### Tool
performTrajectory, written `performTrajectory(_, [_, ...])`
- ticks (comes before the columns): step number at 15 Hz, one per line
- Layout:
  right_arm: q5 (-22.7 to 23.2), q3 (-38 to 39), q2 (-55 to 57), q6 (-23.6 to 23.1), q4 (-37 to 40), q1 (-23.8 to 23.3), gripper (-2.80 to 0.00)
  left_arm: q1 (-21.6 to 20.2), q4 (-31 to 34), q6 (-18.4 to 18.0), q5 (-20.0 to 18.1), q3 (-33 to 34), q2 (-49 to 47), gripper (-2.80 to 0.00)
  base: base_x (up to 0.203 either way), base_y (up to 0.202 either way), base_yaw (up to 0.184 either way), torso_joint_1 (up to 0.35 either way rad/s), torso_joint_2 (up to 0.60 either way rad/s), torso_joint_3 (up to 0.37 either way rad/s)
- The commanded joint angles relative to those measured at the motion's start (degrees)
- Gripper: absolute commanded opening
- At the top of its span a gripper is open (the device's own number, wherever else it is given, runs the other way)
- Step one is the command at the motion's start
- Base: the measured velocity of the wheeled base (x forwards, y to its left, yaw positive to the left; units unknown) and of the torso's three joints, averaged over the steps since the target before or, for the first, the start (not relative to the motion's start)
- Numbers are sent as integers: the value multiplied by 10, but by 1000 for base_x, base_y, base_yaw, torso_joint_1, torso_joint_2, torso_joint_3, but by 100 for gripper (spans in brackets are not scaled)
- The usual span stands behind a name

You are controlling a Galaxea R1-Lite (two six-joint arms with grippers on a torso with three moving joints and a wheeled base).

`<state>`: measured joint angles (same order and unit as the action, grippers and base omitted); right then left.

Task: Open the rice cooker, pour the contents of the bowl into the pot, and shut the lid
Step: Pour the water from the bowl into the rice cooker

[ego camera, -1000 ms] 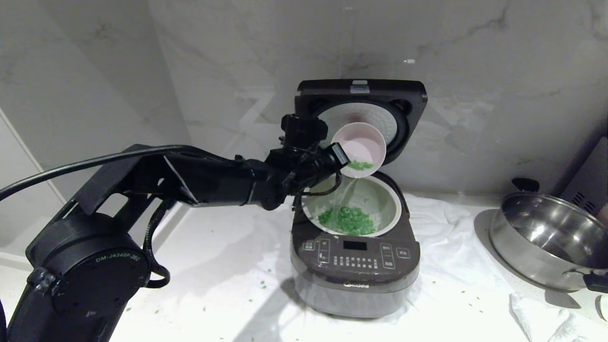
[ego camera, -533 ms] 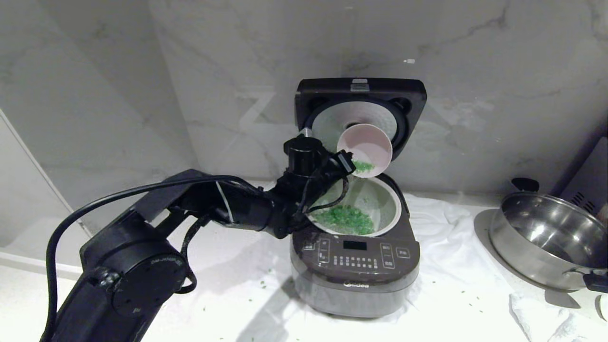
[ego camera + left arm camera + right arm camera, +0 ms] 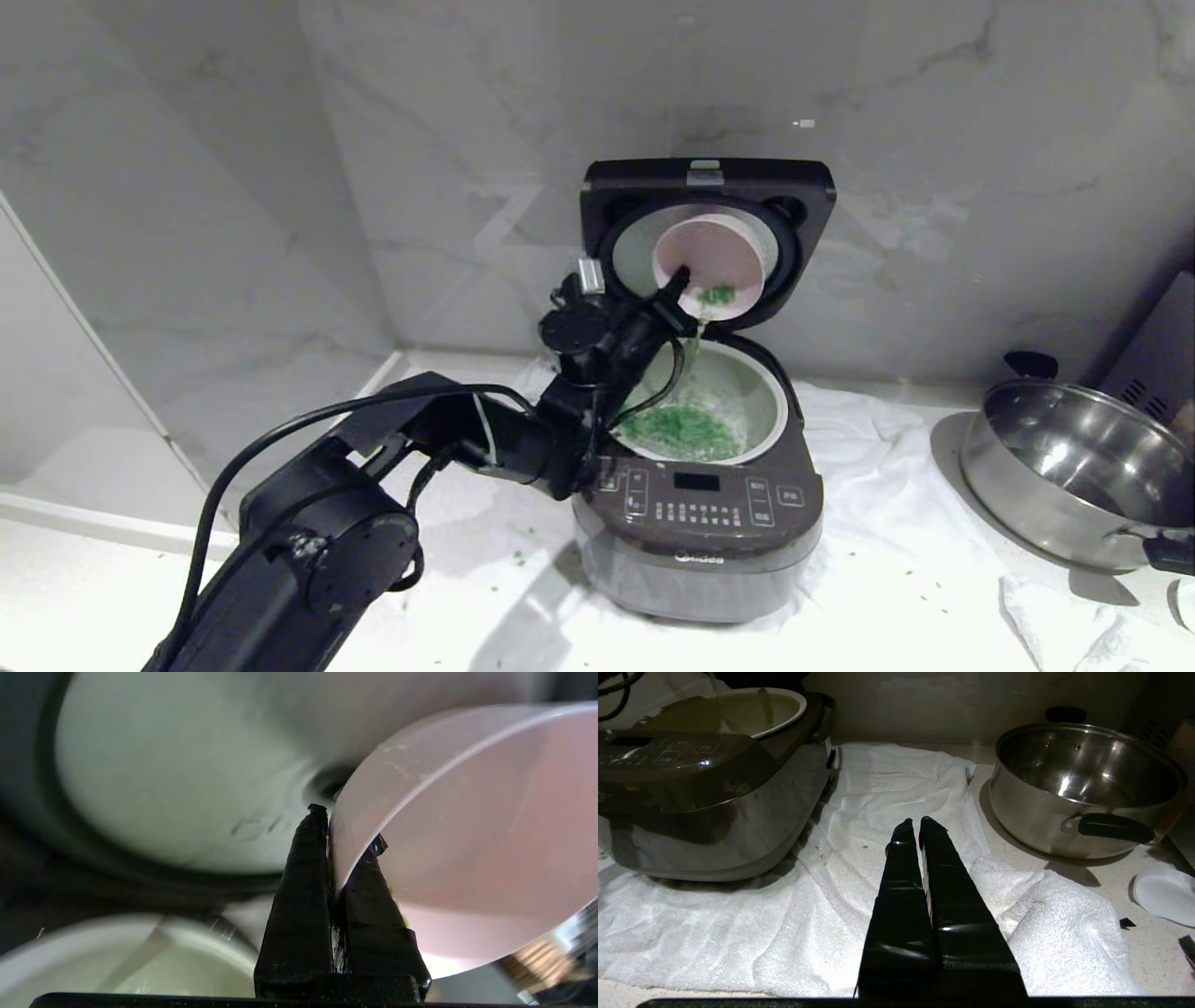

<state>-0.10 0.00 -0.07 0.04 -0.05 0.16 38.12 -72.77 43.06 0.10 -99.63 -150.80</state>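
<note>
The bowl [image 3: 711,269] hangs tipped steeply above the open pot [image 3: 758,392], its mouth facing forward and down, with a few green bits [image 3: 715,295] clinging near the low rim and a heap already in the pot below. The left gripper [image 3: 680,278] pinches the bowl's rim from the left, jaws clamped on the wall. Behind the bowl the lid [image 3: 707,177] stands upright. The cooker [image 3: 695,551] sits on a white towel [image 3: 887,784]. The right gripper [image 3: 920,823] is pressed shut over the towel, near a steel pan [image 3: 1083,788]; the left arm is plainly nearer.
</note>
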Motion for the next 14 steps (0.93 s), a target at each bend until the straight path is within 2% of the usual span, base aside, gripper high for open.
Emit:
performTrajectory(1, [0, 0, 1, 0, 0, 0, -280, -2, -13, 5, -3, -1, -28, -280, 0, 0, 0, 0, 0, 0])
performTrajectory(10, [0, 0, 1, 0, 0, 0, -280, 0, -12, 3, -14, 16, -26, -280, 0, 0, 0, 1, -3, -1])
performTrajectory(12, [0, 0, 1, 0, 0, 0, -280, 0, -10, -2, -17, 53, -12, -280, 0, 0, 0, 0, 0, 0])
performTrajectory(14, [0, 0, 1, 0, 0, 0, -280, -7, -11, -13, -32, 119, 20, -280, 0, 0, 0, 0, 0, 0])
